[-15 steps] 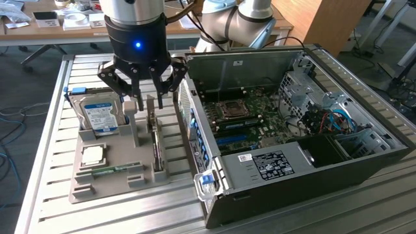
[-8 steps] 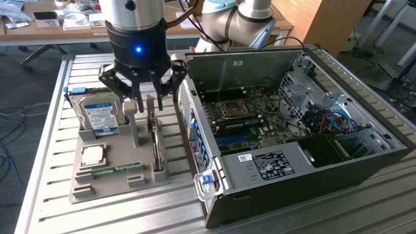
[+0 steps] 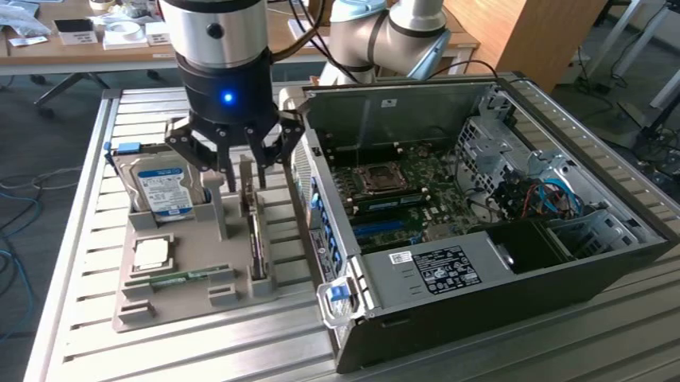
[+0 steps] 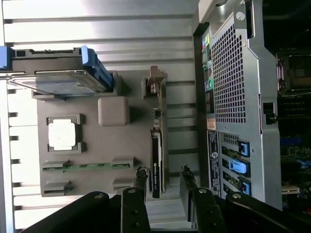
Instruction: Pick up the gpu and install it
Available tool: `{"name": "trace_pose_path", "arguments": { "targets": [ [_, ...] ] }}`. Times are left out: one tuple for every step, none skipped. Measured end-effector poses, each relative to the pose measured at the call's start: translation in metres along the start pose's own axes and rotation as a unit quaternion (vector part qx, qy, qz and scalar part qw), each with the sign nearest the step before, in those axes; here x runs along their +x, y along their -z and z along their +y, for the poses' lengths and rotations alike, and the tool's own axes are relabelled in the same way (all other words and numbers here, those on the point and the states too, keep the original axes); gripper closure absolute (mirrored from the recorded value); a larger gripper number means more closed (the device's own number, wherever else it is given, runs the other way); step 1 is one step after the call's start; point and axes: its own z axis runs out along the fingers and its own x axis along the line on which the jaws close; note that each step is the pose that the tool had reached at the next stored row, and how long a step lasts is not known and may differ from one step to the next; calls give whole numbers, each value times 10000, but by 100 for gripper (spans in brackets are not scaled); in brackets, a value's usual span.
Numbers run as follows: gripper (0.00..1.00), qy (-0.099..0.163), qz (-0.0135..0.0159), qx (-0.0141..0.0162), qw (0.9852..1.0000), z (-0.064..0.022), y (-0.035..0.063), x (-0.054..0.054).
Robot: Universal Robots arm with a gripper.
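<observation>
Slatted metal table [image 3: 75, 318] | arm [image 3: 218, 40] vertical | end effector [image 3: 242, 171] spread over gpu [image 3: 256, 239]

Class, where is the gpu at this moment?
The gpu stands on edge at the exterior view's right of the grey tray, beside the open computer case, with the open pincer astride its far end.

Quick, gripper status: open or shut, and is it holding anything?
Gripper: open, holding nothing; its fingers stand either side of the gpu, which sits on edge in the tray.
</observation>
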Motion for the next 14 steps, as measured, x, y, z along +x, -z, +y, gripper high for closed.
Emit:
{"name": "trace_pose_path", "arguments": {
  "targets": [
    [58,0,0,0,10000,-2,-19,1],
    [58,0,0,0,10000,-3,-37,3],
    [58,0,0,0,10000,-5,-55,4],
    [58,0,0,0,10000,-7,-72,5],
    [58,0,0,0,10000,-8,-90,6],
    [58,0,0,0,10000,-9,-108,7],
    [58,0,0,-1,10000,-11,-125,8],
    [58,0,0,0,10000,-12,-141,9],
    [58,0,0,-1,10000,-14,-160,10],
    [58,0,0,-1,10000,-15,-177,11],
    [58,0,0,0,10000,-17,-194,12],
    [58,0,0,0,10000,-18,-211,13],
    [58,0,0,0,10000,-19,-224,14],
    [58,0,0,0,10000,-20,-233,14]
  ]
}}
